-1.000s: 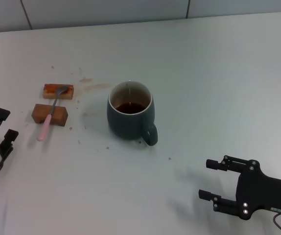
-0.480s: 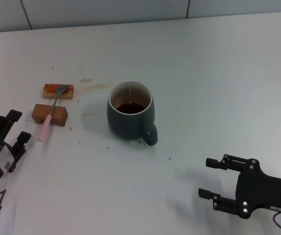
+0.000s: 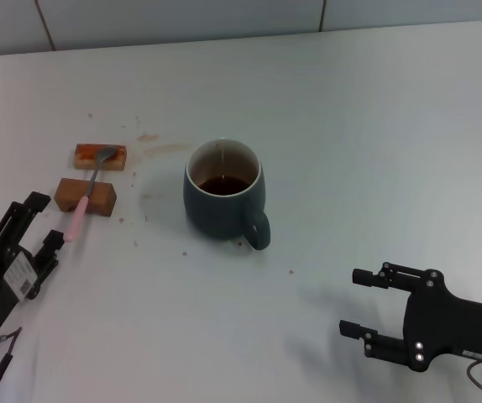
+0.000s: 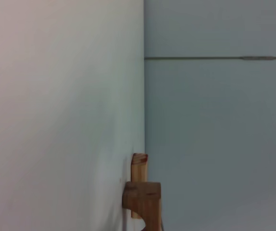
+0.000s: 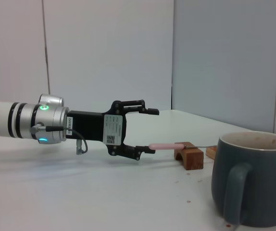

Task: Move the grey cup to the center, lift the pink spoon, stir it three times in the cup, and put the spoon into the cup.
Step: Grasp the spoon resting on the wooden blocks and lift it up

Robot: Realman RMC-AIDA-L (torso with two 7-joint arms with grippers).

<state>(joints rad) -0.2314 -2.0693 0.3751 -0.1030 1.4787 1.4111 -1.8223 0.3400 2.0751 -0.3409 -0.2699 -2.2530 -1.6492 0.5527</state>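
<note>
A robot test bench in a lab-like room: a plain white table [image 3: 375, 117] with scattered brown stains [image 3: 159, 149], backed by bare white wall panels [image 5: 104, 53] with straight seams, and two small wooden blocks [image 3: 86, 196] serving as a staged spoon rest.

Left hand [image 3: 41, 225] open (fingers spread), low at left, right hand [image 3: 361, 300] open, parked

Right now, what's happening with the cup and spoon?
Left end effector open, near pink spoon. Right end effector open, parked. Grey cup centered. Spoon rests across two wooden blocks.
</note>
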